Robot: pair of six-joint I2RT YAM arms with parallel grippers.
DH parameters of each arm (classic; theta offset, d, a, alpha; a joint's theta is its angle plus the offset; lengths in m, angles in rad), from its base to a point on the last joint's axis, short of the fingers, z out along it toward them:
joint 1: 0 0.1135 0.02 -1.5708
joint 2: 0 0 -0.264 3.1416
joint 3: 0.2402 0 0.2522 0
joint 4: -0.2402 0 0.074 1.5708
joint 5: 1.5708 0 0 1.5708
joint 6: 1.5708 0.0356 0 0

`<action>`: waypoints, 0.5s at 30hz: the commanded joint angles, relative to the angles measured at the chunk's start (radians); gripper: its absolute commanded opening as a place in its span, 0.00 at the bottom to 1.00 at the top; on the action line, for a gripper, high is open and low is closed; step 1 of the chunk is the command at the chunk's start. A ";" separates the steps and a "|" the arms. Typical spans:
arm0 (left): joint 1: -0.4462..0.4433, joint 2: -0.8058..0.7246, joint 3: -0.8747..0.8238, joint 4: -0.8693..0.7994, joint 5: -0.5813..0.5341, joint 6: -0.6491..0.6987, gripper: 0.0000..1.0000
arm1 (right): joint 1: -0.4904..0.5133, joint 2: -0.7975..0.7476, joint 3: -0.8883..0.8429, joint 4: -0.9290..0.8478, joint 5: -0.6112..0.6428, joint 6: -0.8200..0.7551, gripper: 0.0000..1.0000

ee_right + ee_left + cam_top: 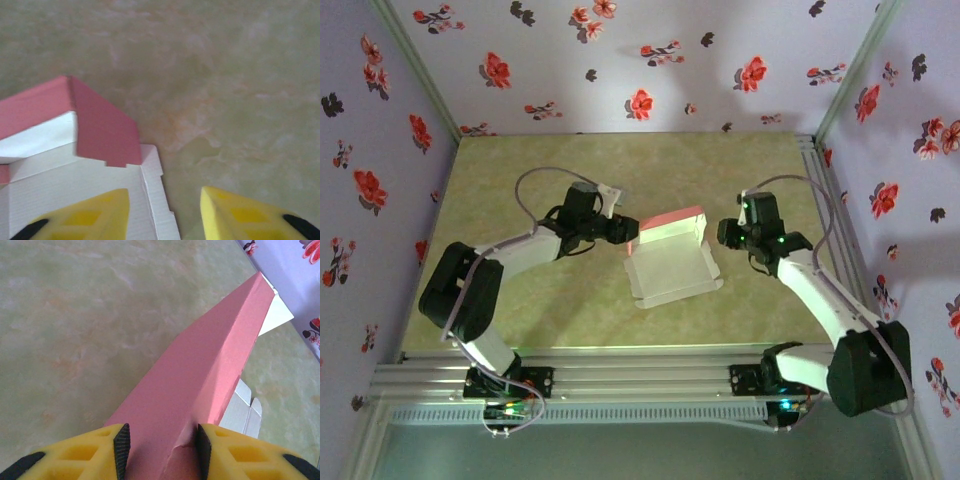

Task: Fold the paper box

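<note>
the paper box (672,270) lies about midway between the left and right edges of the table (520,180), a little nearer the near edge than the far one. its whitish inner face is turned up, with side flaps spread out flat along its edges. the panel on its far side stands up from the table and shows its salmon-pink face.

the left gripper (628,232) is at the left end of that raised pink panel. in the left wrist view its yellow fingers (75,460) sit on either side of the paper box's raised panel. the black pads are pressed against the pink card, pinching it. the card is creased just by the right-hand pad. the panel runs away from the left gripper (160,442), above the green marbled table (75,315).

the right gripper (727,232) is just beside the right end of the box, with its jaws spread and nothing between them. in the right wrist view the right gripper (165,210) is over the box's right flap. one finger is above the white floor of the paper box (60,190) and the other above the bare table (225,75). it seems to be clear of the card, though the angle makes that hard to tell.
</note>
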 commanded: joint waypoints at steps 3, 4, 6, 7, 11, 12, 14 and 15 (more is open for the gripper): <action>-0.002 0.070 0.001 -0.196 -0.045 0.006 0.41 | -0.026 0.119 -0.025 0.105 -0.052 0.036 0.40; -0.002 0.070 0.004 -0.200 -0.046 0.008 0.42 | -0.026 0.140 -0.022 0.120 -0.066 0.032 0.40; 0.002 0.072 0.012 -0.210 -0.046 0.010 0.41 | -0.027 0.172 -0.027 0.182 -0.115 0.018 0.40; 0.004 0.071 0.015 -0.214 -0.045 0.012 0.41 | -0.026 0.183 -0.029 0.207 -0.133 0.014 0.40; 0.009 0.071 0.027 -0.224 -0.043 0.012 0.41 | -0.026 0.225 -0.018 0.260 -0.196 -0.007 0.40; 0.010 0.072 0.030 -0.229 -0.042 0.012 0.41 | -0.026 0.235 -0.014 0.270 -0.212 -0.013 0.40; 0.012 0.073 0.040 -0.240 -0.039 0.015 0.41 | -0.027 0.252 -0.010 0.282 -0.231 -0.023 0.40; 0.013 0.074 0.046 -0.244 -0.039 0.016 0.41 | -0.026 0.259 -0.008 0.291 -0.237 -0.028 0.40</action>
